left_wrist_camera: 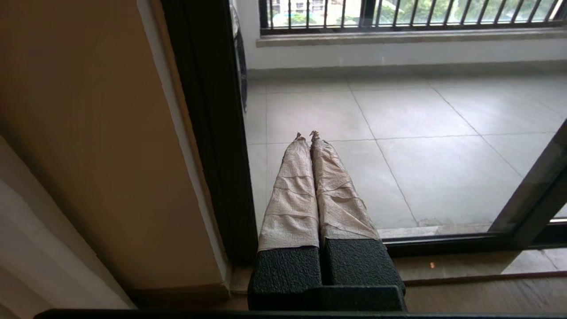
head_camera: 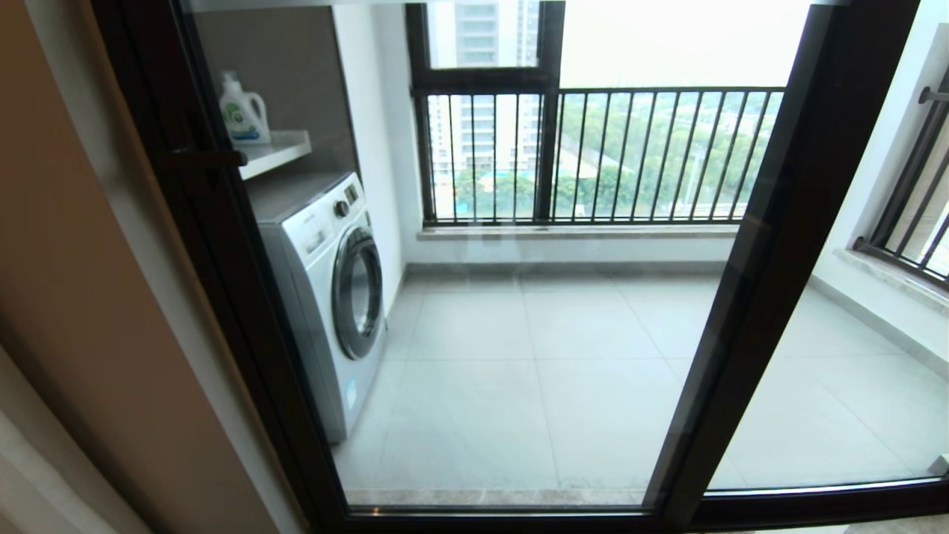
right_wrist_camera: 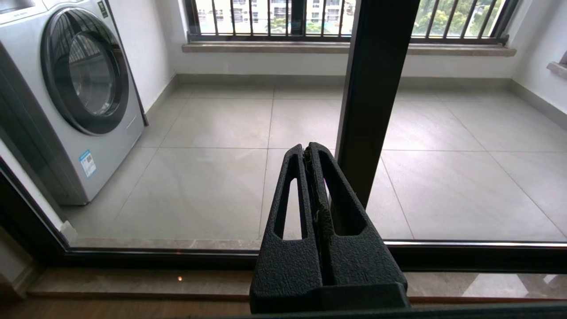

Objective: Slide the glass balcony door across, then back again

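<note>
The glass balcony door (head_camera: 489, 311) fills the head view, its black left upright (head_camera: 222, 245) standing against the beige wall. A small black bar handle (head_camera: 204, 158) sits high on that upright. Neither gripper shows in the head view. In the left wrist view my left gripper (left_wrist_camera: 306, 135), its fingers wrapped in beige tape, is shut and empty, just in front of the glass beside the left upright (left_wrist_camera: 212, 133). In the right wrist view my right gripper (right_wrist_camera: 310, 148) is shut and empty, near the middle black upright (right_wrist_camera: 372, 88).
Behind the glass are a white washing machine (head_camera: 326, 289), a detergent bottle (head_camera: 243, 111) on a shelf (head_camera: 274, 152), and a railed window (head_camera: 593, 156). A second black-framed glass panel (head_camera: 852, 356) stands at the right. The beige wall (head_camera: 74, 297) is on the left. The bottom track (right_wrist_camera: 177, 257) runs along the floor.
</note>
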{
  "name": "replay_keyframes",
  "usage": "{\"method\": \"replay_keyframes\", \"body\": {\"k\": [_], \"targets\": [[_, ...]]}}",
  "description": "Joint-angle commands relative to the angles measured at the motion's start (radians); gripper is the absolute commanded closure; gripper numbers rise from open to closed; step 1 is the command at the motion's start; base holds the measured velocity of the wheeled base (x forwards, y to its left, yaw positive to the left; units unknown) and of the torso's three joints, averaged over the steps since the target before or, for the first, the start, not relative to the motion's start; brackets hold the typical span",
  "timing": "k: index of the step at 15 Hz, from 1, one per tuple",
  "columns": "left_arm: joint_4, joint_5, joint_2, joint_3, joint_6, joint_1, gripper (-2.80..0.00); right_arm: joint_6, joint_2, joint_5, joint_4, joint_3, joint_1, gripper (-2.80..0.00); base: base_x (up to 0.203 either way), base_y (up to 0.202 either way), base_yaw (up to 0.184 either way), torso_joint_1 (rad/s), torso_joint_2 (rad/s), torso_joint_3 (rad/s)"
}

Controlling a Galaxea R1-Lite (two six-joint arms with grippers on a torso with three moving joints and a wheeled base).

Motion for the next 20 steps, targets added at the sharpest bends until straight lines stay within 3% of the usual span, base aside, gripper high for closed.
{"method": "replay_keyframes", "body": {"k": [1, 2, 6, 20], "targets": [[0.008, 0.042, -0.002, 0.003, -0.055, 0.000, 0.00, -0.002, 0.001, 0.001, -0.001, 0.012, 0.000, 0.00, 0.000, 0.000, 0.000, 0.000, 0.00, 0.000], [0.011, 0.092, -0.003, 0.016, -0.049, 0.000, 0.00, -0.002, 0.001, 0.001, -0.001, 0.012, 0.000, 0.00, 0.000, 0.000, 0.000, 0.000, 0.00, 0.000], [0.012, 0.085, -0.002, 0.026, 0.046, 0.000, 0.00, 0.001, 0.001, 0.001, 0.001, 0.012, 0.000, 0.00, 0.000, 0.000, 0.000, 0.000, 0.00, 0.000], [0.011, 0.086, -0.002, 0.026, 0.024, 0.000, 0.00, 0.033, 0.001, -0.035, -0.001, 0.012, 0.000, 0.00, 0.000, 0.000, 0.000, 0.000, 0.00, 0.000]]}}
